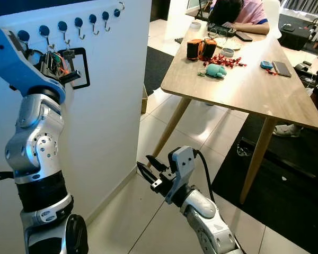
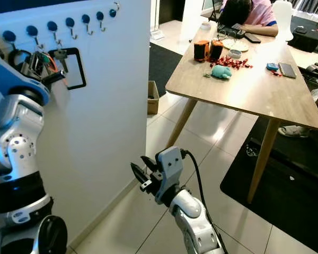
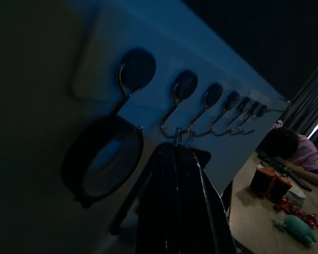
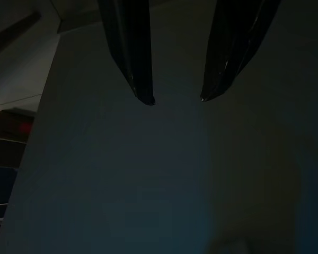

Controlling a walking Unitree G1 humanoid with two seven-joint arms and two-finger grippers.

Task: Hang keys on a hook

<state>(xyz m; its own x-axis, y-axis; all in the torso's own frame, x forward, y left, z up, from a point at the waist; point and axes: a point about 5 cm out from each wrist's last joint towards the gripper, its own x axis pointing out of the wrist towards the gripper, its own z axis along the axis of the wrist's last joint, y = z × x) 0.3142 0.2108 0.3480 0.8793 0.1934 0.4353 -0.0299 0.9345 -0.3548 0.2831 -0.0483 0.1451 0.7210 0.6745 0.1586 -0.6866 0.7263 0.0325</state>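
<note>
The left claw (image 1: 69, 74) is raised to the wall's hook row (image 1: 78, 26), fingers seemingly pressed together on the keys (image 1: 68, 53), which hang at a hook. The right claw (image 1: 146, 168) hangs low, fingers spread.

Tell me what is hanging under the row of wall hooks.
Under the hooks hang a black ring and keys with a black loop strap. The left tool covers how the keys sit on their hook.
</note>
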